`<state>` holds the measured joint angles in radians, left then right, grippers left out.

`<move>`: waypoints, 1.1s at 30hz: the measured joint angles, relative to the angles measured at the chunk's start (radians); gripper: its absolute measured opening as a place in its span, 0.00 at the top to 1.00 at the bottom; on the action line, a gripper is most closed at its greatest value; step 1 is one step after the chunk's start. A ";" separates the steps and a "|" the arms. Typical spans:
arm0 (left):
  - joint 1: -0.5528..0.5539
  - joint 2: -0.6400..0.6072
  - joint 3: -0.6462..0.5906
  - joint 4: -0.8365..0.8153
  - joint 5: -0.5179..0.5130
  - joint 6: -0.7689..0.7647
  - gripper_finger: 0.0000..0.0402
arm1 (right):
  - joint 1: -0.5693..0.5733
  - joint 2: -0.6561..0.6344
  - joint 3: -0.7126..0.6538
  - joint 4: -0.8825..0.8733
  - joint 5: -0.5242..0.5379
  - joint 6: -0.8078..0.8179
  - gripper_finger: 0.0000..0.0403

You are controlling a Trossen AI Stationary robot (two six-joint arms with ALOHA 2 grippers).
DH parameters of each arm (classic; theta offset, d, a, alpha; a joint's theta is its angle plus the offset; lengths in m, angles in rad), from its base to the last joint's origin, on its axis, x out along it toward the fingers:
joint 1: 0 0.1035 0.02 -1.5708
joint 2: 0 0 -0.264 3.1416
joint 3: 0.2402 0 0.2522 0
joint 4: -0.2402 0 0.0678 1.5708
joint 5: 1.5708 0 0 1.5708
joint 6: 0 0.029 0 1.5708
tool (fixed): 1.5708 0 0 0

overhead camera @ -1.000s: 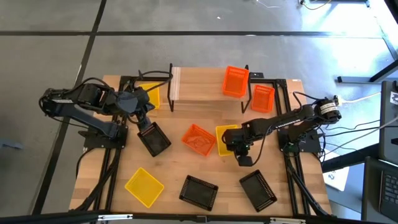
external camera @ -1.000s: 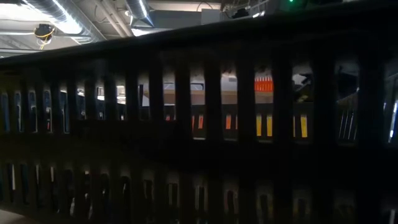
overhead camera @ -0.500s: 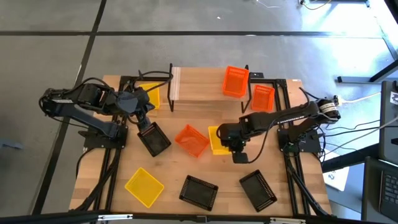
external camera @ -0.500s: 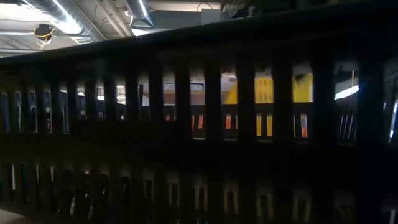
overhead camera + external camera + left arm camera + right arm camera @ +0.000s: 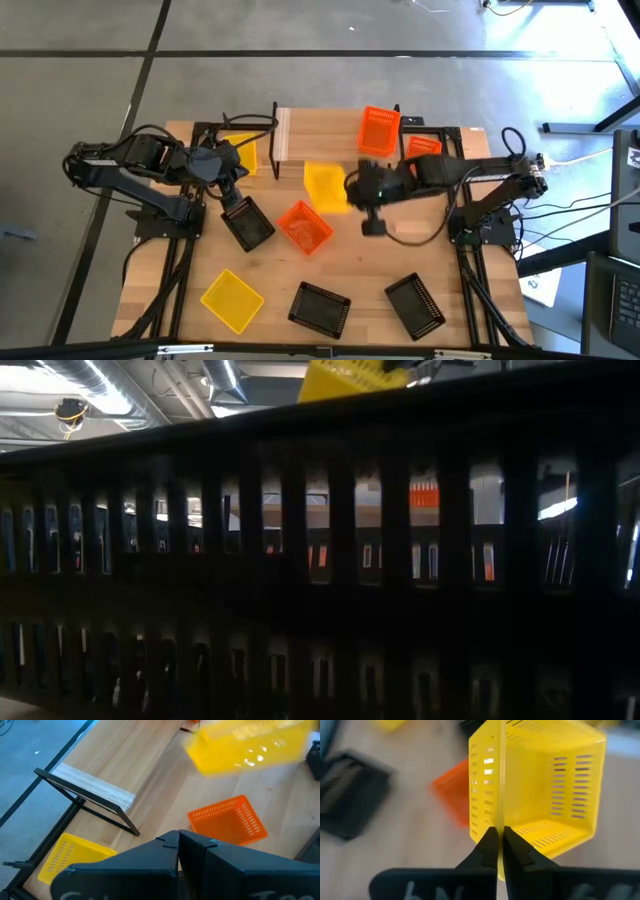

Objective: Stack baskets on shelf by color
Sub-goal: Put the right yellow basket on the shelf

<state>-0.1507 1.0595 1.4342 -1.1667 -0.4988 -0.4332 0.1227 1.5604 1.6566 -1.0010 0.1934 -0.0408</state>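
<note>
My right gripper (image 5: 350,188) (image 5: 498,837) is shut on a yellow basket (image 5: 323,187) (image 5: 540,795), held in the air over the near edge of the light-wood shelf (image 5: 320,145). The basket also shows in the left wrist view (image 5: 245,747) and the low view (image 5: 350,375). One orange basket (image 5: 379,130) stands on the shelf's right end. My left gripper (image 5: 234,203) (image 5: 178,840) is shut; in the high view its tips overlap the rim of a black basket (image 5: 250,225) lying on the table. Another orange basket (image 5: 305,226) lies tilted at the table's middle. I cannot tell how high my left gripper is over the black basket, or whether it touches it. My right gripper pinches one side wall of the yellow basket (image 5: 499,805) at its rim, one finger inside and one outside. It comes slanting down from the table's right. The basket is lifted clear and tipped on its side.
A yellow basket (image 5: 238,152) lies left of the shelf, an orange one (image 5: 422,155) right of it. Along the near edge lie a yellow basket (image 5: 232,299) and two black ones (image 5: 320,308) (image 5: 415,305). A black mesh wall (image 5: 320,560) fills the low view.
My right gripper first slid the yellow basket toward the table's left, nudging the middle orange basket leftward. It then rose and moved toward the far edge, lifting the yellow basket clear of the table to the shelf's front and tipping it onto its side.
</note>
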 joint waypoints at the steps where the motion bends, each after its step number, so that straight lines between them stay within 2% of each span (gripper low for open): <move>1: 0.000 0.000 0.000 0.000 -0.005 0.000 1.00 | -0.017 0.000 0.018 0.003 0.036 -0.018 1.00; 7: 0.000 0.000 0.000 0.000 -0.014 0.000 1.00 | -0.164 -0.001 0.072 0.072 0.167 -0.098 1.00; 12: 0.000 0.000 0.000 0.001 -0.014 -0.002 1.00 | -0.311 0.023 0.072 0.115 0.116 -0.099 1.00; 16: 0.000 0.000 0.000 0.017 -0.024 -0.002 1.00 | -0.384 0.076 0.072 0.114 0.061 -0.099 1.00; 19: 0.000 0.000 0.000 0.026 -0.056 -0.002 1.00 | -0.416 0.118 0.072 0.113 0.017 -0.099 1.00; 24: 0.000 0.000 0.000 0.040 -0.093 -0.003 1.00 | -0.430 0.167 0.072 0.068 0.022 -0.101 1.00; 33: 0.000 0.000 0.000 0.064 -0.096 -0.003 1.00 | -0.428 0.194 0.072 0.000 0.023 -0.097 1.00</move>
<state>-0.1505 1.0595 1.4338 -1.1027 -0.5945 -0.4366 -0.3058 1.7542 1.7287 -1.0008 0.2161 -0.1375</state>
